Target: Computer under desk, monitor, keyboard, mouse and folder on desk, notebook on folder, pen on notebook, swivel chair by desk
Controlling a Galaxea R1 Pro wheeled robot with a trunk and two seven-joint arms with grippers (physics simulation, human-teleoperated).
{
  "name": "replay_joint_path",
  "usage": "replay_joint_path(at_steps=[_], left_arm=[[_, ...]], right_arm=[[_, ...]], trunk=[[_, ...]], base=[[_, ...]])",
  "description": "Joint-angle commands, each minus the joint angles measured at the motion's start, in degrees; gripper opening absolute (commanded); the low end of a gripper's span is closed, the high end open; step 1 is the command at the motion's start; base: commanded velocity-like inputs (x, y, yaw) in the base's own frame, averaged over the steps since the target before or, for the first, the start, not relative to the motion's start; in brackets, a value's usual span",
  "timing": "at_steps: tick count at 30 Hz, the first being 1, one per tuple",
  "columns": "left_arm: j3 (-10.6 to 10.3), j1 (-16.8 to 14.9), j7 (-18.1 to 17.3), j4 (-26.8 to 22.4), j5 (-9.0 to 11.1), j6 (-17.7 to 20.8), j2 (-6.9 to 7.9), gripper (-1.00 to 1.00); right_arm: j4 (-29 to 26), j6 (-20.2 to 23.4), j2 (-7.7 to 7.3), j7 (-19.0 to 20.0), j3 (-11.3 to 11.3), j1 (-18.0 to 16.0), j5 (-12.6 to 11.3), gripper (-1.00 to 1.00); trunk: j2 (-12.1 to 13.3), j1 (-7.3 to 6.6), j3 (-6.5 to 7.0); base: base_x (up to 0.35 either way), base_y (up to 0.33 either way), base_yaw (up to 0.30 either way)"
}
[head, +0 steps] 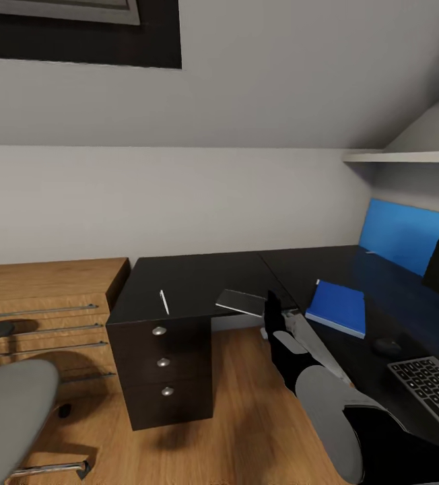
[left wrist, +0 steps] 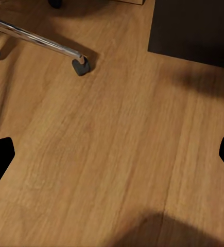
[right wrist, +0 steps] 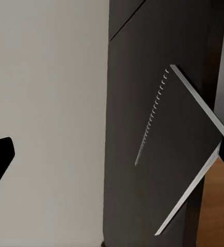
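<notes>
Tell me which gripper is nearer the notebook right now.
Right. The right gripper is raised at the desk edge right beside the notebook, which overhangs that edge. The left gripper points down at the wood floor near the swivel chair base.

Soft, even, diffuse light fills the render, with faint blurred shadows on the wood floor (left wrist: 112,154) under the counter (head: 199,283) and slight softness at nearby edges.

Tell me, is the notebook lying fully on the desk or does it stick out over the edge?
It sticks out. The notebook lies flat at the desk's inner corner, one corner hanging over the wooden floor.
</notes>
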Motion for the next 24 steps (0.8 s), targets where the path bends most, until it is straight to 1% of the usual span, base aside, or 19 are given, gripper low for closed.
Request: replay_joint_path(at_steps=[1,12,24], left_arm=[[-0.5,0.0,0.5,0.0,-0.1,-0.1,-0.01,1.0],[-0.4,0.0,0.5,0.0,-0.1,-0.3,-0.12,1.0],[-0.3,0.0,0.7,0.0,-0.1,-0.3,-0.13,1.0]], right_arm=[[0.1,0.1,0.05,0.5,-0.5,-0.1,-0.3,1.0],[0.1,0.1,-0.13,0.6,-0.5,-0.1,-0.3,1.0],[0.1,0.0,-0.21,0.5,-0.5,-0.1,-0.3,1.0]], trunk=[[0.0,-0.01,-0.15],[0.0,-0.01,-0.75],[-4.8,2.63,-2.96]], base=[[0.0,0.0,0.007],[0.0,0.0,0.002],[0.0,0.0,0.0]])
